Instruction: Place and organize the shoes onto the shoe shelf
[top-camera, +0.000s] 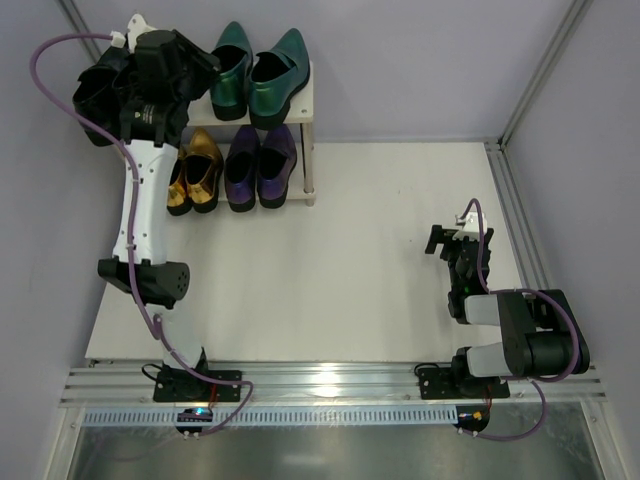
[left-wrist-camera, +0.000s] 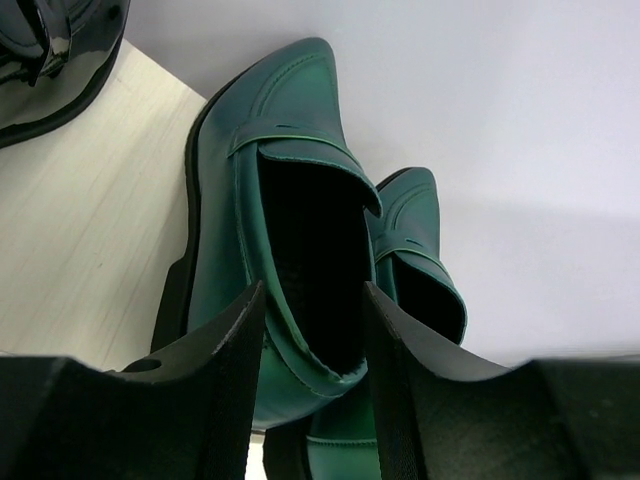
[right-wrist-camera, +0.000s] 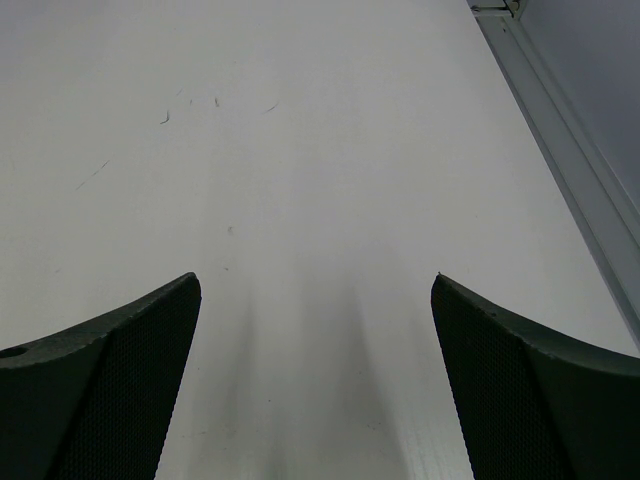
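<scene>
Your left gripper (left-wrist-camera: 313, 300) is up at the top board of the shoe shelf (top-camera: 305, 95). Its jaws stand part open, with a clear gap between them. In the left wrist view, the heel end of the nearer green shoe (left-wrist-camera: 290, 230) shows through that gap. The left finger (left-wrist-camera: 225, 400) overlaps the shoe's side wall, and you cannot tell whether it touches. That shoe rests on the pale board with its toe pointing away from the wrist camera, and its mate (left-wrist-camera: 420, 260) is just beside it.

From above, you see the green pair (top-camera: 272, 80) at the right end of the top board. The black shoes (top-camera: 100, 95) are at the left end, partly hidden behind your left arm. Below the top board, the gold pair (top-camera: 195, 170) sits on the left and the purple pair (top-camera: 260, 165) just beside it on the right.

Your right gripper (right-wrist-camera: 315, 290) is well apart from the shelf, near the right edge of the bench (top-camera: 350, 250). Its jaws are spread wide over bare surface and hold nothing.
</scene>
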